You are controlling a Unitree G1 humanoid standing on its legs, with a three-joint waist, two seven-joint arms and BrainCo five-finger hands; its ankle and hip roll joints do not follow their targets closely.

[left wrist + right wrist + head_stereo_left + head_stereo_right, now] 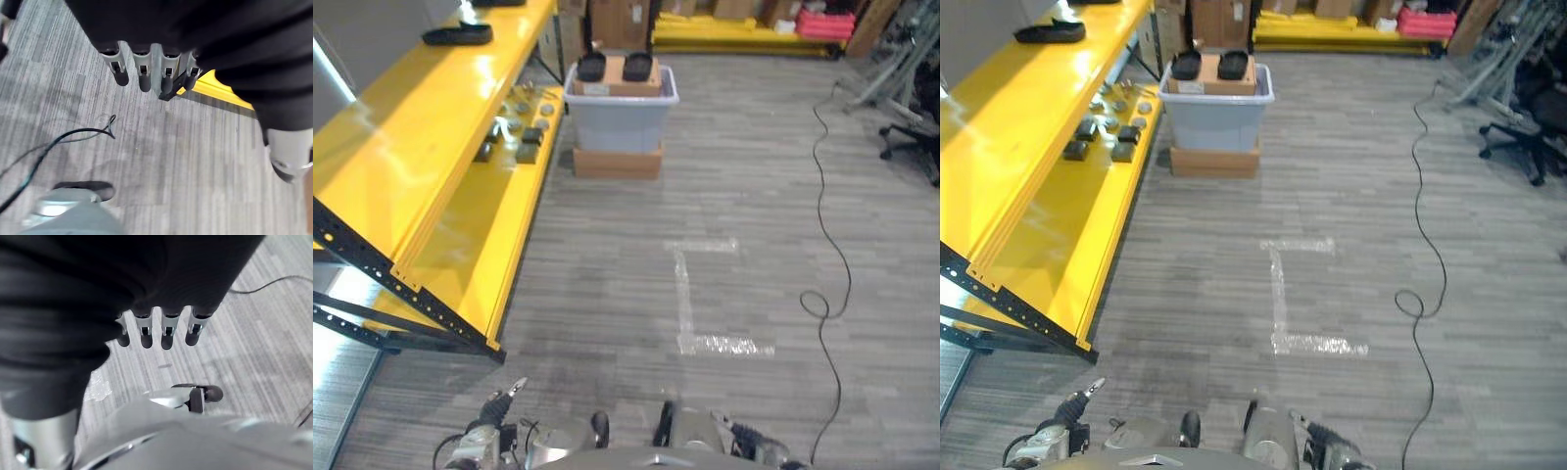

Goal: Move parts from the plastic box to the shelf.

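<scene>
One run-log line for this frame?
left hand: open, empty | right hand: open, empty | grey plastic box: far, beside yellow shelf

I see a bright yellow shelf, a pale grey plastic box on brown cardboard, grey striped floor; the parts look dark, perhaps black.
</scene>
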